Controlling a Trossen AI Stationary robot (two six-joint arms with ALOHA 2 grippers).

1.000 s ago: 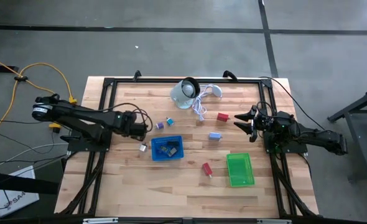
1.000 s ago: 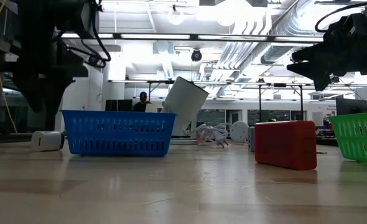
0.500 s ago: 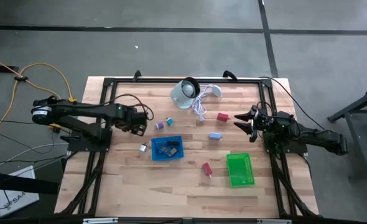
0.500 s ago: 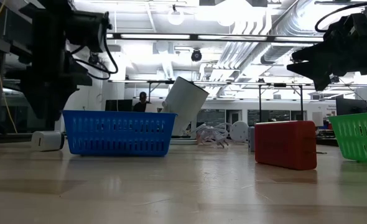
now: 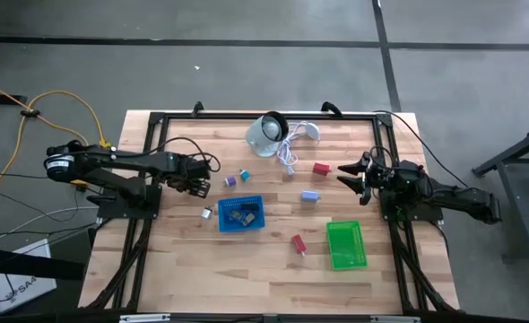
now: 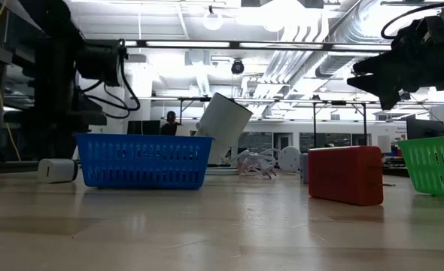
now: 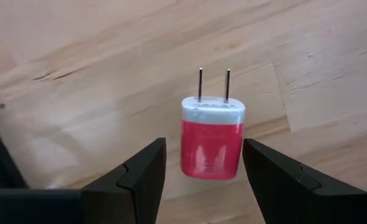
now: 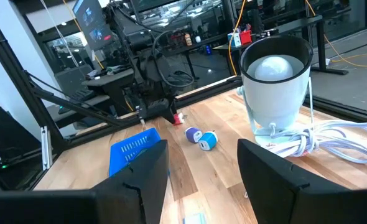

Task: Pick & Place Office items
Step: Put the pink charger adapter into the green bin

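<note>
Red plug [image 7: 211,140]: you have it between the left gripper's [image 7: 202,171] fingers, prongs pointing away from the wrist, resting on the tabletop, not yet gripped; only the left wrist view shows this plainly.
Left gripper, from above [image 5: 202,184]: the high view gives you just a dark arm end there, the plug too small to make out; purple and blue bits [image 5: 237,178] lie just past it, the blue basket [image 5: 241,214] beside it nearer the table's front.
Right wrist view: shows you the left gripper far across, a red speck at its tip [image 8: 175,117], with two blue bits [image 8: 201,137] on the wood this side of it.
Right gripper [image 5: 347,173]: jaws part open, nothing in them, hanging above the tabletop; a red block [image 5: 320,168] lies just ahead, a pale blue block [image 5: 310,196] near, the green basket [image 5: 345,245] to its side.
Low view: shows you a red block [image 6: 346,175] standing on the tabletop, between the two baskets.
</note>
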